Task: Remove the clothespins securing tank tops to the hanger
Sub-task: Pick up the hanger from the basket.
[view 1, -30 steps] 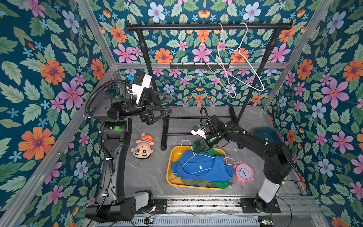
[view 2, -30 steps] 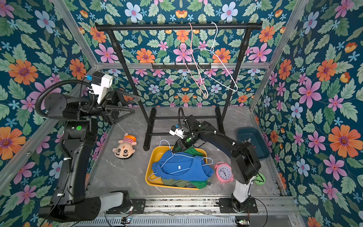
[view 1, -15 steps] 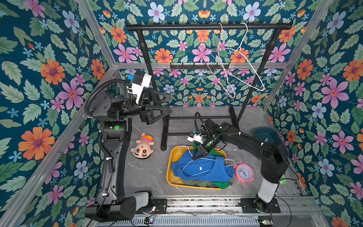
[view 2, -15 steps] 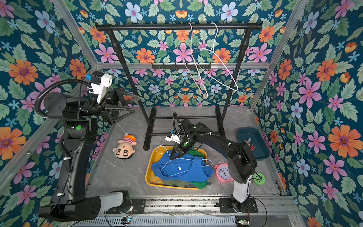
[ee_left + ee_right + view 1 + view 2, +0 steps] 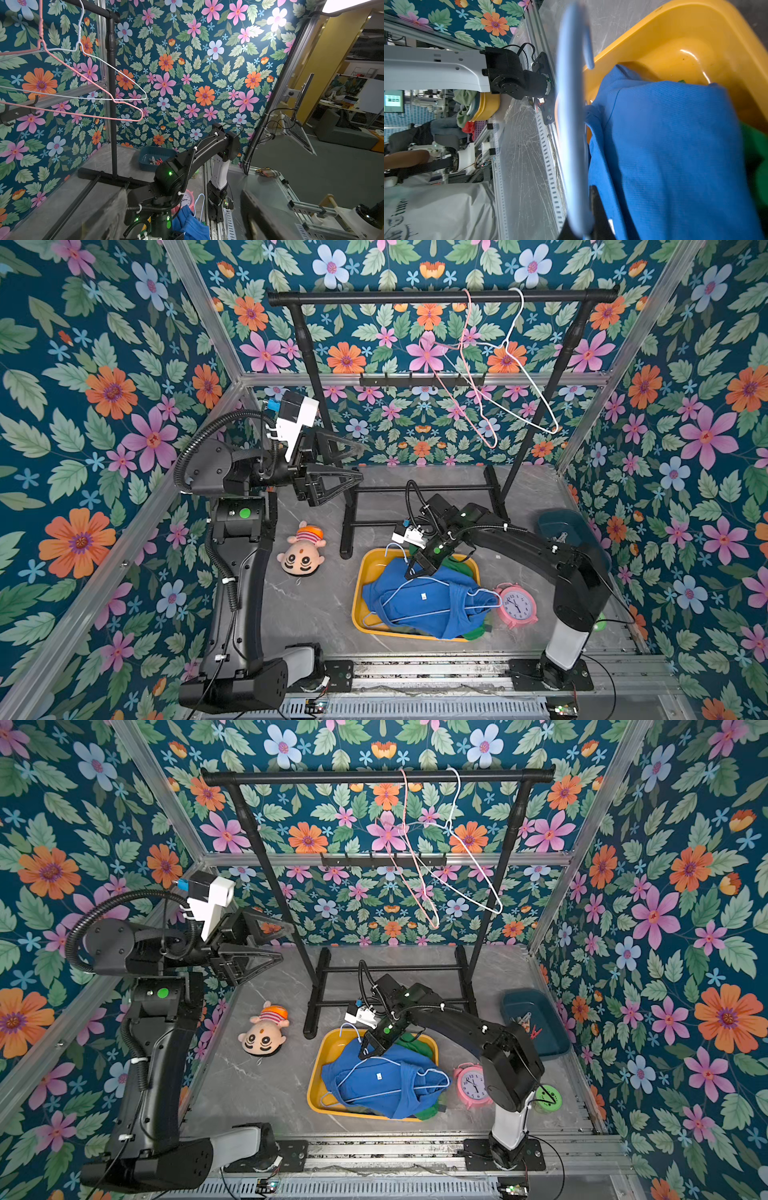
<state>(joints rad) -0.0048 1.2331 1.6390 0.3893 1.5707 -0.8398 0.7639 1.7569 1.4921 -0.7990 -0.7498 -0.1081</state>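
One black metal clothes rack [image 5: 440, 296] spans the top of the frame, and two bare wire hangers, one pink [image 5: 469, 406] and one white [image 5: 528, 385], are hung on it. The left tool [image 5: 353, 464] is held high at centre left, jaws wide apart and empty. One yellow plastic tray [image 5: 374, 568] is set on the grey desk [image 5: 316, 605] at lower centre. Two tank tops are made out in it: a plain blue tank top [image 5: 432, 610] uppermost, spread left to right, and a bright green tank top [image 5: 463, 568] beneath. One light-blue wire hanger [image 5: 569, 124] is threaded through the blue one, its long axis left to right and its hook toward the upper left. The right tool [image 5: 417, 570] is closed on its neck. Small red and pale clothespins [image 5: 532, 1027], too small to count, lie in one dark teal bin [image 5: 515, 1002] at right.
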